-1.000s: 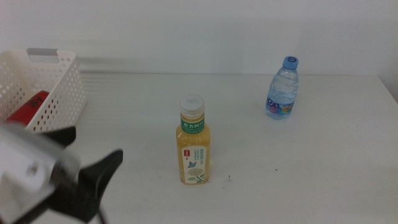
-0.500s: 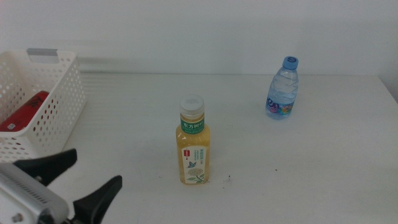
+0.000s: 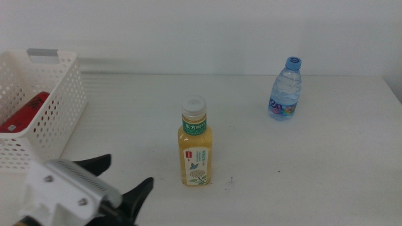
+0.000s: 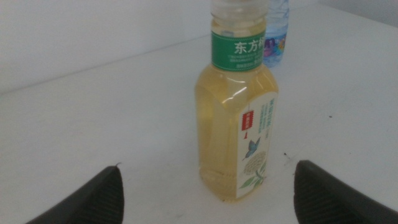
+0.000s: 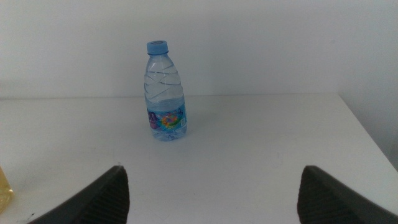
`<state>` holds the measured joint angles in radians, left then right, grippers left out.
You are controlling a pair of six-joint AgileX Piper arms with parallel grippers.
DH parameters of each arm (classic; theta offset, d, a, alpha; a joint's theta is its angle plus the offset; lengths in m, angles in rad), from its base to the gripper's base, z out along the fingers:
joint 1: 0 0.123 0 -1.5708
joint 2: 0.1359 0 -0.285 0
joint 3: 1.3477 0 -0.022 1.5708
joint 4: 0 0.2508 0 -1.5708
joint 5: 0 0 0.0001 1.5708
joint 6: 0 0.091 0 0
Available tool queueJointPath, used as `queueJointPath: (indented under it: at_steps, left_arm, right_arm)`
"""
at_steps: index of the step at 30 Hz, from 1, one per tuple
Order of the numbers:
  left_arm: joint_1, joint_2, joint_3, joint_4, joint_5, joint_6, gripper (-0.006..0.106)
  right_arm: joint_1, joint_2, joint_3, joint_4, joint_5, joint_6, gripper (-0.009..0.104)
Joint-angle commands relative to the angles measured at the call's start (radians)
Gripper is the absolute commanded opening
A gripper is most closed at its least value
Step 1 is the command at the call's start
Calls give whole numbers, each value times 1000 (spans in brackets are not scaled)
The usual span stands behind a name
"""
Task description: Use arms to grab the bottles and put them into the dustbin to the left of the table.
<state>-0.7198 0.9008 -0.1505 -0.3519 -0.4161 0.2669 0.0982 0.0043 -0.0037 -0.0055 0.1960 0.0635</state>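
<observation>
The yellow tea bottle (image 3: 195,150) stands upright mid-table. My left gripper (image 3: 122,177) is open at the front left, a short way from it and pointing at it. In the left wrist view the tea bottle (image 4: 239,124) stands ahead of the open left gripper (image 4: 208,167), beyond the tips and untouched. The small water bottle (image 3: 286,91) stands upright at the back right. It shows ahead of my open right gripper (image 5: 212,169) as the blue-capped water bottle (image 5: 166,93). The red can (image 3: 25,113) lies in the white dustbin (image 3: 56,94) at the left. The right arm is out of the middle view.
The white table (image 3: 301,169) runs to a pale wall at the back, and its right edge shows near the water bottle. A small dark speck (image 3: 232,180) lies beside the tea bottle.
My left gripper has swung away from the dustbin, moving right and toward the tea bottle with its jaws open. Both bottles have stayed in place.
</observation>
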Motion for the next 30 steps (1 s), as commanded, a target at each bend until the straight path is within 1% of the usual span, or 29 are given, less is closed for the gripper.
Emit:
queueJointPath:
  at_steps: [1, 3, 5, 9, 13, 21, 30]
  left_arm:
    - [-14, 89, 1, 71, -110, -100, 94]
    - [-14, 177, -1, 121, -187, -158, 94]
    - [-14, 254, -1, 153, -267, -211, 94]
    - [-18, 392, -1, 181, -387, -273, 94]
    - [-18, 507, -13, 183, -512, -299, 94]
    - [-18, 702, -131, 212, -542, -354, 94]
    - [-18, 786, -229, 212, -534, -354, 94]
  right_arm:
    - [2, -4, 4, -10, -13, -4, 89]
    - [2, -4, 4, -10, -13, -4, 89]
    - [2, -4, 4, -10, -13, -4, 89]
    - [2, -4, 4, -10, -13, -4, 89]
    - [2, -4, 4, -10, -13, -4, 89]
    - [2, -4, 4, -10, -13, -4, 89]
    - [2, -4, 4, -10, -13, -4, 89]
